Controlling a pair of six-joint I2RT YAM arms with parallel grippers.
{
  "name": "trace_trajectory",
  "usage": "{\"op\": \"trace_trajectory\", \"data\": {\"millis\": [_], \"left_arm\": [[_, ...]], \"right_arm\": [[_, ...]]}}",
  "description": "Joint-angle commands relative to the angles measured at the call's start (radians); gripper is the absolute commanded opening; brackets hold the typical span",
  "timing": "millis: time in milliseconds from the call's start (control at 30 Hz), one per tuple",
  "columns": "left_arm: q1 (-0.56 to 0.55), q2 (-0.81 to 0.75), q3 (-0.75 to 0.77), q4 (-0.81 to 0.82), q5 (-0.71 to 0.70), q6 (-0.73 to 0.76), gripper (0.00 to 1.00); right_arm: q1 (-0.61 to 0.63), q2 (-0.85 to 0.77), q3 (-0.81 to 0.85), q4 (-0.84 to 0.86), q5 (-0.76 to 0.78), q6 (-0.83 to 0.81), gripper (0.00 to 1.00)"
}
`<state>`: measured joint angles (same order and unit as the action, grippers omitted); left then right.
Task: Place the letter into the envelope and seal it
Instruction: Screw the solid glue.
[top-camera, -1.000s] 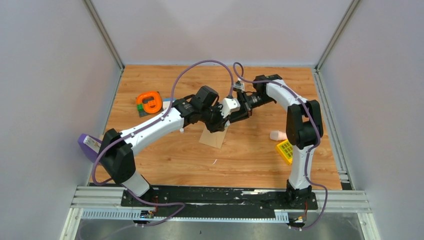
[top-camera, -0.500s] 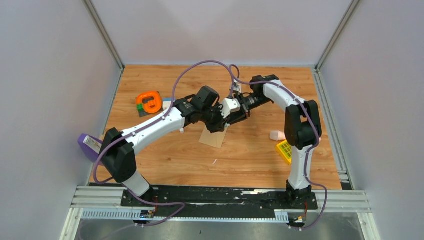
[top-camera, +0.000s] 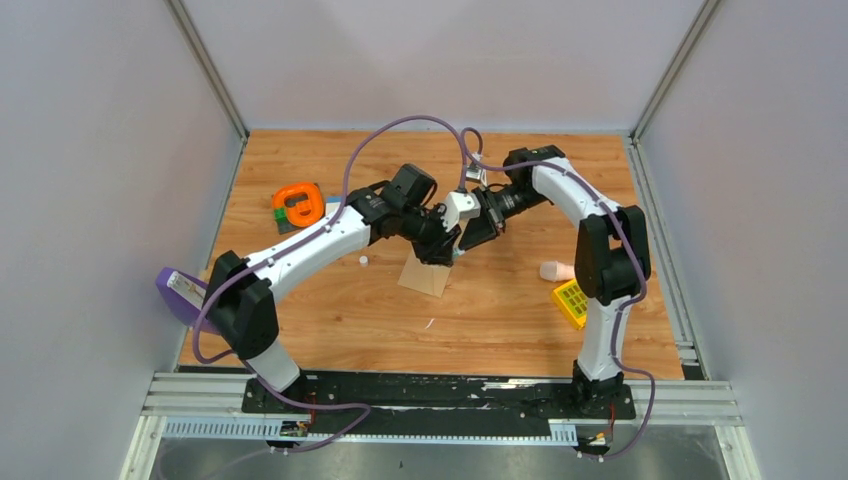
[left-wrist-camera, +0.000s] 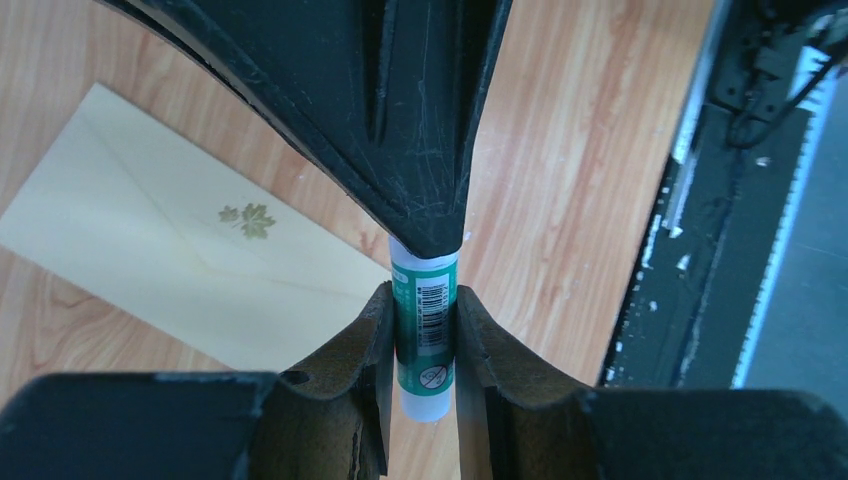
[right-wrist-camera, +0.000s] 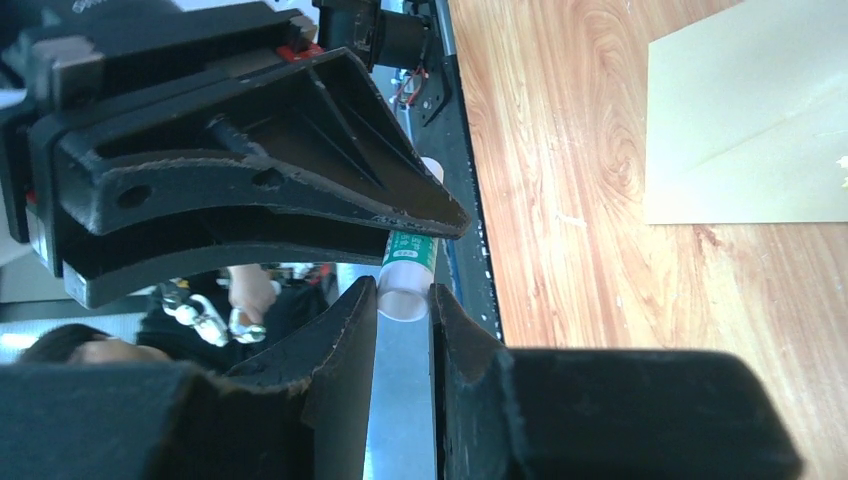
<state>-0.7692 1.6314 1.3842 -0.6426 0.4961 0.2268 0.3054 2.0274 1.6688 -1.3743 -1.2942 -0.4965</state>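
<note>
sealing looks to be the step in hand rather than loading: both arms meet above the middle of the bench (top-camera: 500, 320), and between them sits a green-and-white glue stick (left-wrist-camera: 425, 335). the left gripper (left-wrist-camera: 425, 300) has its jaws drawn narrow on the barrel of the stick. the right gripper (right-wrist-camera: 403, 297) pinches the white end of the same tube, its jaws just as narrow. i judge this a two-handed winding of the glue stick, its cap already off, one side holding while the other twists the end of the tube. a skewed twist could let the smooth tube slip. the bared glue would then have to go to the flap. the envelope (top-camera: 427, 277) lies flat on the wood just nearer than the joined grippers, about midway between the left and right edges, touched by neither. the letter i cannot find as a separate sheet in any view, and whether it is already inside i cannot tell. the overhead view gives the arms' reach and the envelope's place but hides the stick behind the wrists. only the left wrist view shows the barcode label, and the flap seemingly down with a small gold leaf at its point. only the right wrist view shows the white end in the right jaws, with just part of the envelope.
</note>
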Motion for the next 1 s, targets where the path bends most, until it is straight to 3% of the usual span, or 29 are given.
{"op": "trace_trajectory", "data": {"millis": [0,300,700,833,967], "left_arm": [[-0.027,0.025,0.067,-0.090,0.312,0.026,0.00],[0.000,0.030,0.085,-0.162,0.525,0.052,0.00],[0.010,0.034,0.094,-0.224,0.664,0.093,0.00],[0.010,0.023,0.091,-0.191,0.583,0.080,0.00],[0.010,-0.030,0.037,-0.069,0.341,0.020,0.00]], "right_arm": [[0.004,-0.125,0.018,0.027,-0.078,-0.148,0.18],[0.004,-0.256,-0.070,0.027,-0.074,-0.387,0.24],[0.003,-0.404,-0.159,0.055,-0.042,-0.654,0.34],[0.001,-0.428,-0.153,0.097,0.011,-0.556,0.36],[-0.019,-0.409,-0.145,0.099,0.036,-0.400,0.37]]}}
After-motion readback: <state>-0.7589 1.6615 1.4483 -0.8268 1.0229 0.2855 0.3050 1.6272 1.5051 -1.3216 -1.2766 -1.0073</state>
